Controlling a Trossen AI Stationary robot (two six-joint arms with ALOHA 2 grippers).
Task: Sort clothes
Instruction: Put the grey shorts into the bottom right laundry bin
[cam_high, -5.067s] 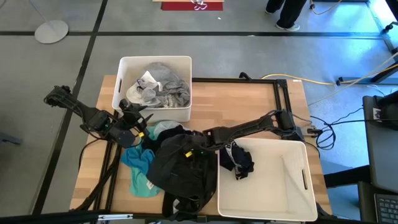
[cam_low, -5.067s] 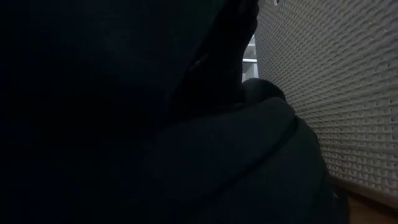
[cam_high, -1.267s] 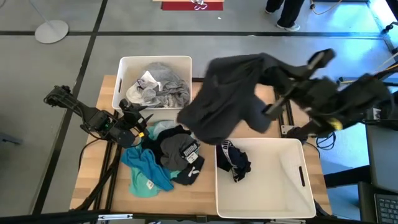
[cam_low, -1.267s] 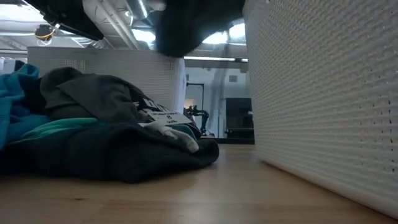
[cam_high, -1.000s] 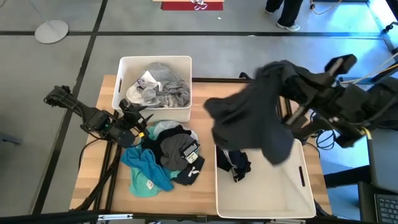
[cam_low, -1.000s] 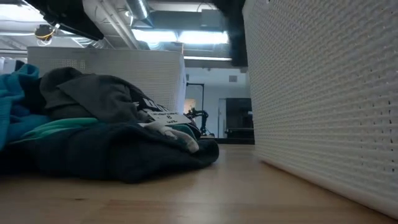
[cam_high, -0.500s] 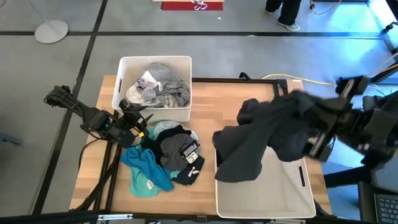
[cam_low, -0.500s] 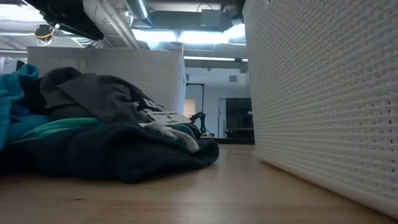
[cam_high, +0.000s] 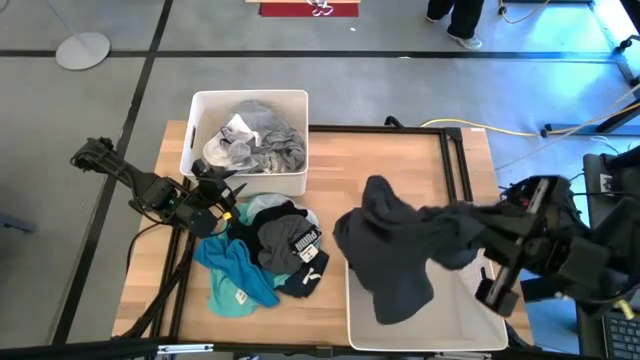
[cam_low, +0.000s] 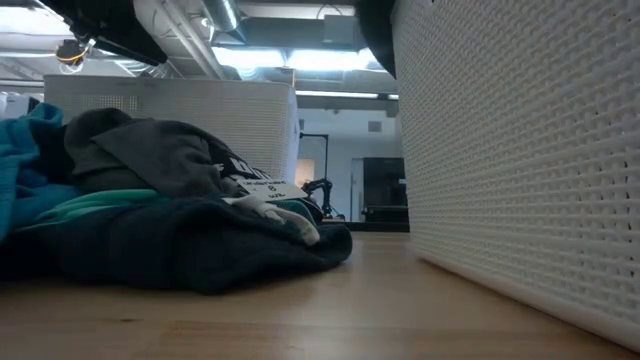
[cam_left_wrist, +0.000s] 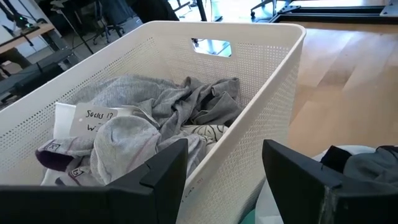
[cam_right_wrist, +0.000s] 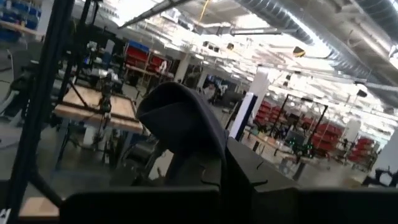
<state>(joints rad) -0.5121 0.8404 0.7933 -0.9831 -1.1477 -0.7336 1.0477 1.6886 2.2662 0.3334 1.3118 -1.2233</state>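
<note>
Starting close, at the front of the wooden table (cam_high: 380, 160): holding a dark grey garment (cam_high: 400, 262) up over the big white bin (cam_high: 470, 305) with the right gripper (cam_high: 480, 243), pinching tight on 1 end of the cloth. Hanging down in loose folds, wholly in the air above the bin. Looking soft and floppy, maybe a bit heavy for cloth, so likely sagging and swinging when moved. Not breaking if dropped. Probably safest pinching a thick bunched fold, not a thin slippery edge.

Lying a bit further over, beside the big bin: 1 pile of clothes on the table, showing a teal garment (cam_high: 235, 278), a black garment with a white label (cam_high: 290, 242) and a pale mint garment (cam_high: 265, 206) peeking out. All looking limp and tangled, so maybe dragging 1 piece along when pulling another. Probably best grabbing the top of a hump.

Waiting just past the pile: the left gripper (cam_left_wrist: 224, 168), spreading its fingers about halfway, holding nothing, close to the small white bin (cam_high: 195, 130).

Sitting furthest away, inside that small bin: grey and white clothes (cam_high: 262, 140), 1 with grey print.
</note>
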